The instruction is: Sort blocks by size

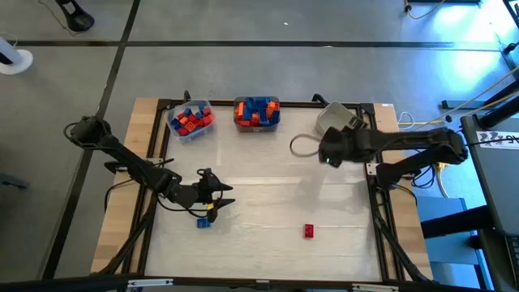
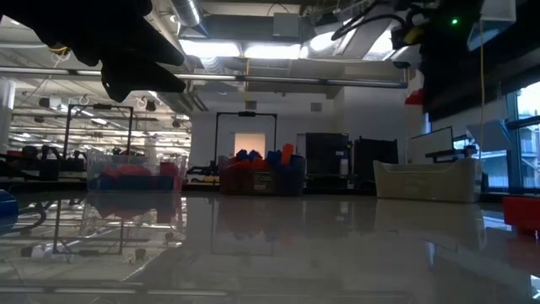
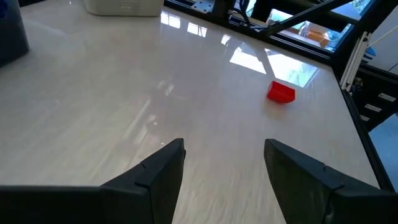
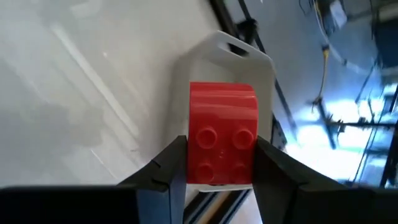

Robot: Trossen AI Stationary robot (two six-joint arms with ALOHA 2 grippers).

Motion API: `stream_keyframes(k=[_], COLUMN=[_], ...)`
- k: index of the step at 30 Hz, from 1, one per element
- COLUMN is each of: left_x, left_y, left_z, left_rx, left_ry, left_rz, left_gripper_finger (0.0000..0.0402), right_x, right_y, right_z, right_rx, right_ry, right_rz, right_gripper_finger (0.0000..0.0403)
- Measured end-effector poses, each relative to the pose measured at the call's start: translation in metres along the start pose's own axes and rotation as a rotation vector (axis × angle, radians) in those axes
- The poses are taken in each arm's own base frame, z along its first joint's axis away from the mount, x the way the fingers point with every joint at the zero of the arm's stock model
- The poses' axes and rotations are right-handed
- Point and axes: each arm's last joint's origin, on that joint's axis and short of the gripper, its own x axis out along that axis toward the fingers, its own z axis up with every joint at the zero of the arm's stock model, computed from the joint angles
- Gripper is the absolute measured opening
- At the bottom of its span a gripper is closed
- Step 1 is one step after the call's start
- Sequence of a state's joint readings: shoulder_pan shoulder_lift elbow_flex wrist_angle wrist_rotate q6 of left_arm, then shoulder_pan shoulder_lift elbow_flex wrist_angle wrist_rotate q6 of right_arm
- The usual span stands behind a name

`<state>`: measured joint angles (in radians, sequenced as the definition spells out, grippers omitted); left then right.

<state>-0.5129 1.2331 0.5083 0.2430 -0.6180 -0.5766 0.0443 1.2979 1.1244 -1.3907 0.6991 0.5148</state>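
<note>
The red block (image 4: 221, 134) you are sorting sits pinched between the right claw (image 4: 221, 163) fingers, studs facing the wrist camera, held in the air above the white bin (image 1: 337, 118) at the far right corner of the tabletop (image 1: 268, 186). In the wrist view the block hangs over that bin's near wall, not squarely over the middle, so if you let go here it could strike the rim and bounce out onto the tabletop or off the edge. Carry it further over the opening before you release.

One more red block (image 1: 309, 231) lies alone near the front of the tabletop, well apart from everything. A blue block (image 1: 203, 221) lies just beside the left claw (image 1: 220, 195), whose fingers are spread with nothing between them, held well above the front left area. I judge that the blue one may get nudged if that arm comes down carelessly.

The clear bin (image 1: 190, 120) of red, orange and blue blocks and the second bin (image 1: 257, 113), heaped high, stand along the far edge; the heaped one could spill if another block is dropped on top
</note>
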Motion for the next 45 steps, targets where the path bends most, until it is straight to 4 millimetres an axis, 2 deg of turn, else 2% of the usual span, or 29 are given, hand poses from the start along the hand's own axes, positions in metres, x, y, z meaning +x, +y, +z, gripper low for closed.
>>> stream_keyframes(k=[7,17,23,27,38,41,45], left_x=[0.0,0.0,0.0,0.0,-0.001,-0.002,-0.002], left_y=[0.0,0.0,0.0,0.0,-0.002,-0.003,-0.003], left_z=[0.0,0.0,0.0,0.0,-0.001,-0.002,-0.002], left_rx=[0.003,0.002,0.001,0.007,0.012,0.014,0.014], left_ry=[0.0,0.0,0.0,0.0,0.003,0.004,0.005], left_rz=[0.0,0.0,0.0,0.0,-0.011,-0.015,-0.017], left_gripper_finger=[0.021,0.021,0.021,0.021,0.021,0.021,0.021], right_x=[0.017,0.054,0.071,0.076,0.078,0.073,0.055], right_y=[-0.045,-0.09,-0.111,-0.116,-0.114,-0.106,-0.085], right_z=[0.002,0.009,0.006,0.006,0.007,0.007,0.011], right_rx=[0.18,0.527,0.634,0.65,0.611,0.551,0.455], right_ry=[0.068,0.177,0.224,0.23,0.253,0.256,0.179], right_rz=[-0.039,0.029,0.006,-0.041,-0.033,-0.012,0.043], right_gripper_finger=[0.0137,0.0139,0.0166,0.0179,0.0213,0.0225,0.0241])
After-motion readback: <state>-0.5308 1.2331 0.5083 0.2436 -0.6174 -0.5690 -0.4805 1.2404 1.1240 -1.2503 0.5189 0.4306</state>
